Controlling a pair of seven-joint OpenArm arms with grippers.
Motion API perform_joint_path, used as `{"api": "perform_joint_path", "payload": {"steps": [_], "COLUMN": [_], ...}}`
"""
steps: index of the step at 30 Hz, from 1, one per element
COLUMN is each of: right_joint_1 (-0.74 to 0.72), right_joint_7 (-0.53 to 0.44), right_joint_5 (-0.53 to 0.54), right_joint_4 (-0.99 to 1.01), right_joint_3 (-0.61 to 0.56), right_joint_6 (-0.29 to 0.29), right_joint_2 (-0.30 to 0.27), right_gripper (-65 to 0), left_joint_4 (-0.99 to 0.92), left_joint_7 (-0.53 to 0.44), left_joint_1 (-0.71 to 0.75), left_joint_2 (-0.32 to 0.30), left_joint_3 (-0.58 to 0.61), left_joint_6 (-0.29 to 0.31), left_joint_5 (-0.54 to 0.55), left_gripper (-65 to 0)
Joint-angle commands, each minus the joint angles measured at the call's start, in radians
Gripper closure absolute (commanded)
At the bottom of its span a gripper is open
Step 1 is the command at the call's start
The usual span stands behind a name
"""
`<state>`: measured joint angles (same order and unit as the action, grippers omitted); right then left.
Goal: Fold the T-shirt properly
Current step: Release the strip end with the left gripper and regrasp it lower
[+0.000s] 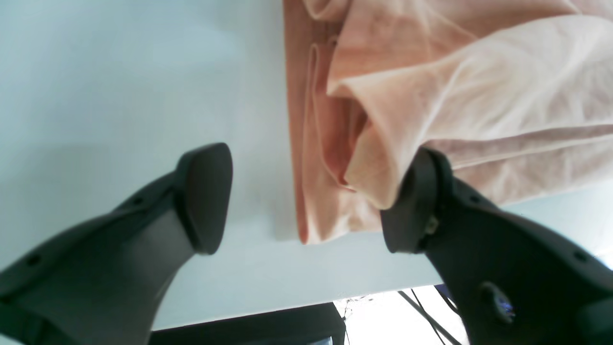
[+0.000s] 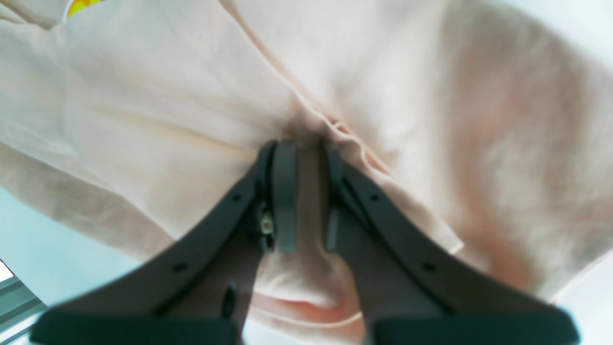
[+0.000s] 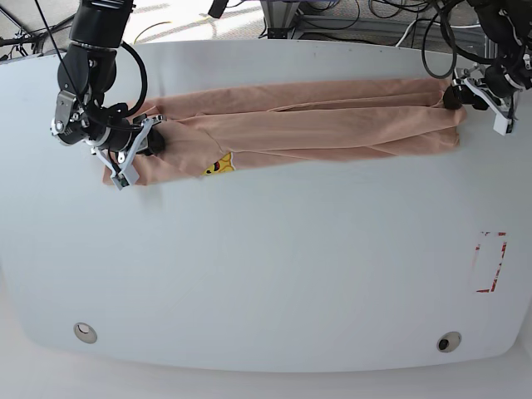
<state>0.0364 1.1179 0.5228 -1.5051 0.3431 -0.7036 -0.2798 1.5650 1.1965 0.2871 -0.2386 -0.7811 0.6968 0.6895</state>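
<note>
The salmon-peach T-shirt [image 3: 307,125] lies folded lengthwise into a long band across the far part of the white table [image 3: 266,274]. Its yellow face emblem [image 3: 219,165] peeks out near the left end and also shows in the right wrist view [image 2: 81,5]. My right gripper [image 3: 151,141] is shut on a bunch of the shirt's cloth [image 2: 191,96] at the band's left end; in the right wrist view the gripper [image 2: 309,191] has fabric pinched between its fingers. My left gripper [image 3: 454,96] is at the band's right end. In the left wrist view the gripper [image 1: 309,199] is open, straddling the shirt's edge [image 1: 479,86], with a fold resting against one finger [image 1: 414,206].
A red-marked rectangle [image 3: 490,262] lies on the table's right side. Two round fittings [image 3: 83,332] [image 3: 449,341] sit near the front edge. Cables [image 3: 357,25] lie behind the table. The table edge [image 1: 287,306] runs just behind my left gripper.
</note>
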Motion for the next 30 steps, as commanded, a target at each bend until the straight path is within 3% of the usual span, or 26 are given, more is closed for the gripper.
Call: {"api": "perform_joint_path", "payload": {"steps": [1, 11, 16, 23, 30], "right_joint_1": [-0.007, -0.007, -0.007, -0.007, -0.007], "right_joint_7": [0.003, 0.003, 0.003, 0.003, 0.003], "right_joint_5": [-0.011, -0.011, -0.011, -0.011, -0.011], "right_joint_4": [-0.012, -0.012, -0.012, -0.012, -0.012], "right_joint_3": [0.003, 0.003, 0.003, 0.006, 0.004], "right_joint_6": [0.005, 0.005, 0.005, 0.005, 0.005], "right_joint_2": [-0.016, -0.016, -0.014, 0.011, 0.02], "right_gripper": [-8.1, -7.9, -7.9, -7.9, -7.9], "left_joint_4": [0.008, -0.064, -0.064, -0.065, -0.065], "left_joint_7": [-0.011, -0.011, -0.01, -0.01, -0.01], "left_joint_1": [-0.019, -0.061, -0.062, -0.064, -0.062], "left_joint_2": [-0.017, -0.011, 0.025, 0.026, 0.026], "left_joint_3": [-0.002, -0.001, 0.001, 0.091, 0.15], "left_joint_6": [0.001, 0.001, 0.001, 0.001, 0.001], "left_joint_5": [0.016, 0.012, 0.008, 0.008, 0.008], "left_gripper": [-43.5, -43.5, -43.2, -32.6, -30.8]}}
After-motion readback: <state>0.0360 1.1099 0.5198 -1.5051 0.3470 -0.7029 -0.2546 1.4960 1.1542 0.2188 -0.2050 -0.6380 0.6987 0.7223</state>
